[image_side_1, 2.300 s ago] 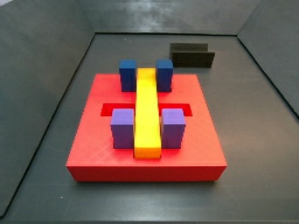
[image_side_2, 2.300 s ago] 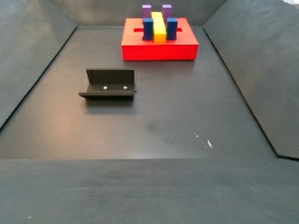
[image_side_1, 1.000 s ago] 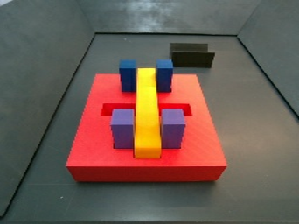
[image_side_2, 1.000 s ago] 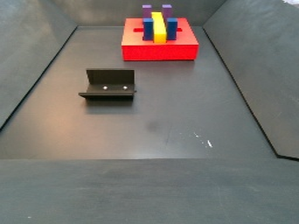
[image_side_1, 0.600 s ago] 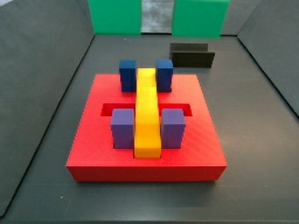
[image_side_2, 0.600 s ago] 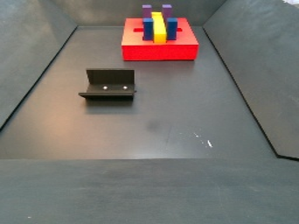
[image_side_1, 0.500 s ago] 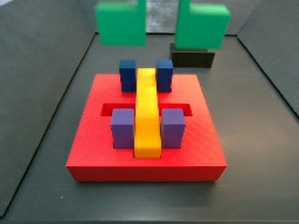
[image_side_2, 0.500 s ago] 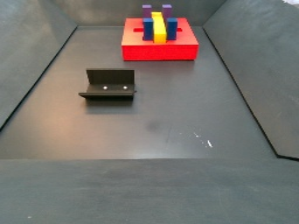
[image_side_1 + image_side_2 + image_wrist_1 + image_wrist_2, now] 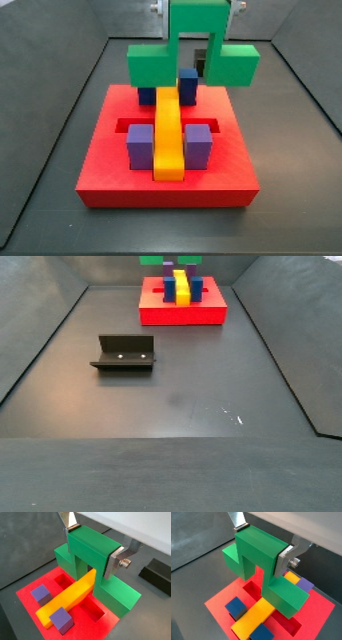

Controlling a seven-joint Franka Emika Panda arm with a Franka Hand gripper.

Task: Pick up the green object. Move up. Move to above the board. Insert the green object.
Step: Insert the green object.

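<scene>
The green object [image 9: 90,549] [image 9: 258,552] is a bridge-shaped piece with a raised middle cube and two lower side cubes. My gripper [image 9: 92,546] [image 9: 262,544] is shut on the middle cube, with a silver finger [image 9: 112,563] flat against each side. In a side view the green object [image 9: 151,62] hangs under the gripper [image 9: 201,8] over the far end of the red board [image 9: 107,170], its side cubes spread to either side of the yellow bar [image 9: 168,130]. I cannot tell whether it touches the board. Only its lower edge [image 9: 171,260] shows in a side view.
The board [image 9: 30,587] [image 9: 221,599] [image 9: 167,316] carries blue blocks [image 9: 147,85] at its far end and purple blocks [image 9: 140,145] nearer. The fixture [image 9: 124,353] [image 9: 157,574] stands on the dark floor away from the board. Grey walls enclose the floor.
The green object, held by the gripper, came into the side view from above and has dropped lower, now hanging over the board's far end. Board and fixture have not moved.
</scene>
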